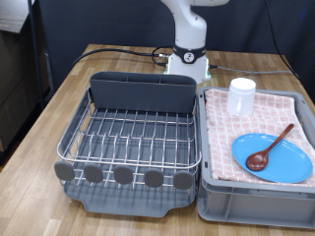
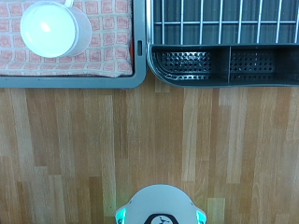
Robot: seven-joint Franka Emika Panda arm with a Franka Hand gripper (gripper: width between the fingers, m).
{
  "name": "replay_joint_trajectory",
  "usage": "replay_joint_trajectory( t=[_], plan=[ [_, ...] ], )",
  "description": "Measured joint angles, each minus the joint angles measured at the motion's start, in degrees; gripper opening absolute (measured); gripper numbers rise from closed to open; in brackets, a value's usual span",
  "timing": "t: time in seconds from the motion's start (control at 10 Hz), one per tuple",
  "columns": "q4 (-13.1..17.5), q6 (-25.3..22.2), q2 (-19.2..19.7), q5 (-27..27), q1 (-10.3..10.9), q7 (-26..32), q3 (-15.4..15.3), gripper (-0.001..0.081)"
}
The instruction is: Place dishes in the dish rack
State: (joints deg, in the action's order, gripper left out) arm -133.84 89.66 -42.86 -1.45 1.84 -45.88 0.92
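1. The dish rack (image 1: 133, 138) stands bare; the plate (image 1: 274, 157), spoon (image 1: 271, 148) and cup (image 1: 242, 95) lie in the cloth-lined crate (image 1: 256, 202) at the exterior view's right.
2. Treat the cup (image 2: 54, 28) as light, rigid and probably slippery; grip across its rim.
3. Take the plate by its edge and the stiff spoon by its handle.
4. No gripper shows in either view, so you cannot tell the finger opening.

This looks like a robotics lab dressed up as a kitchen corner. A white robot arm base (image 1: 187, 54) is bolted at the far edge of a wooden table (image 1: 59, 108), with black cables (image 1: 123, 51) trailing from it. Dark curtains (image 1: 108, 20) hang behind. Kitchen props sit staged on the table: a dish rack (image 1: 133, 138) beside a grey crate (image 1: 258, 202) lined with pink checked cloth (image 1: 285, 108).
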Motion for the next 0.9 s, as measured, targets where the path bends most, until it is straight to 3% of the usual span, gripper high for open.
replay_joint_trajectory(
  t=[0.3,0.7,0.9],
  plan=[
    [1.36,0.96,2.67,1.17,0.02,-6.77,-2.06,0.0803],
    [4.68,10.96,9.73,4.41,0.06,-17.91,-6.43,0.0803],
    [7.54,12.62,13.97,4.7,0.86,-17.65,-7.22,0.0803]
  ],
)
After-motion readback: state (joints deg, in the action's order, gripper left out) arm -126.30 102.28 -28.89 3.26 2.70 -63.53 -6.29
